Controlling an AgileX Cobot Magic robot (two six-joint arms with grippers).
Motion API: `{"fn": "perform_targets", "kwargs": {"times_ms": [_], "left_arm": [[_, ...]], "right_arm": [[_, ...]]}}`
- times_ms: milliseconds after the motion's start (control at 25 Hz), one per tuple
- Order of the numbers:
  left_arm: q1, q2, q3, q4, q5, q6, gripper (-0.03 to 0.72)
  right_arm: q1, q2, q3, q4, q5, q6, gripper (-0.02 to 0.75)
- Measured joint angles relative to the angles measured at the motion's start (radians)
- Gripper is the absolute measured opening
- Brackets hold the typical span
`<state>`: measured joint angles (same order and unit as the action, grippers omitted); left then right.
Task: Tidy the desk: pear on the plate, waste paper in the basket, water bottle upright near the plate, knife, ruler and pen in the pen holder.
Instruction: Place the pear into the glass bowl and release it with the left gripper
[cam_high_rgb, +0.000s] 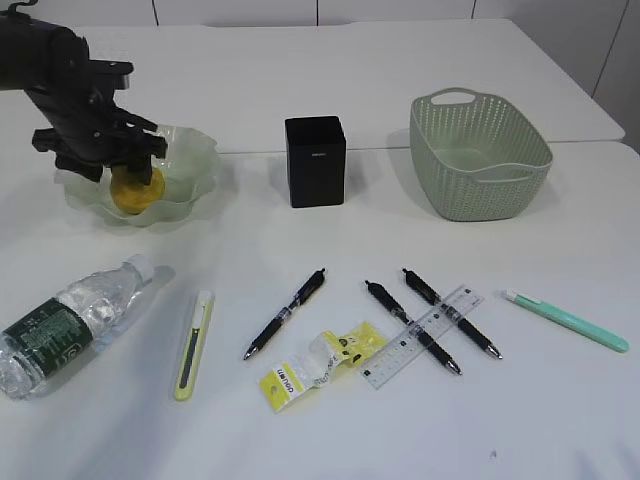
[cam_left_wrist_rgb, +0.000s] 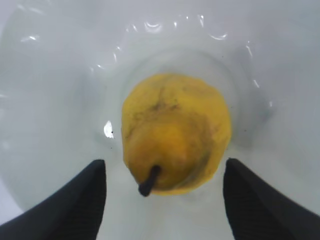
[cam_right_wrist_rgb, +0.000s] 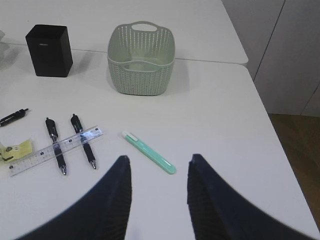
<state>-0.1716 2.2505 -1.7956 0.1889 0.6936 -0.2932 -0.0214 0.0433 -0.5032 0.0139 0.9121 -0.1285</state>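
The left black gripper (cam_left_wrist_rgb: 162, 200) hangs over the translucent wavy-edged glass plate (cam_high_rgb: 190, 150) with its jaws spread; the yellow pear (cam_left_wrist_rgb: 176, 132) lies in the plate's centre, between the two fingers and touching neither, its dark stem toward the wrist camera. The right black gripper (cam_right_wrist_rgb: 159, 197) hovers with its jaws parted and nothing between them, high above the white table (cam_high_rgb: 300, 430), well back from the mint-green utility knife (cam_right_wrist_rgb: 149, 152). On the table stand the pale green woven plastic basket (cam_high_rgb: 480, 155) and the black square pen holder (cam_high_rgb: 316, 160); the clear plastic water bottle (cam_high_rgb: 70, 320) lies on its side, with the transparent ruler (cam_high_rgb: 422, 336) across two black pens.
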Motion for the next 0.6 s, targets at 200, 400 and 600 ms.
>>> {"fn": "perform_targets", "kwargs": {"times_ms": [200,400,600], "left_arm": [[0.0,-0.063,0.0,0.008,0.022,0.0,0.522],[0.0,-0.145,0.0,0.008,0.098,0.006,0.523],[0.0,-0.209,0.0,-0.025,0.209,0.049,0.523]], "right_arm": [[0.0,0.0,0.0,0.0,-0.001,0.0,0.313],[0.0,0.0,0.0,0.0,-0.001,0.0,0.313],[0.0,0.0,0.0,0.0,-0.002,0.0,0.313]]}}
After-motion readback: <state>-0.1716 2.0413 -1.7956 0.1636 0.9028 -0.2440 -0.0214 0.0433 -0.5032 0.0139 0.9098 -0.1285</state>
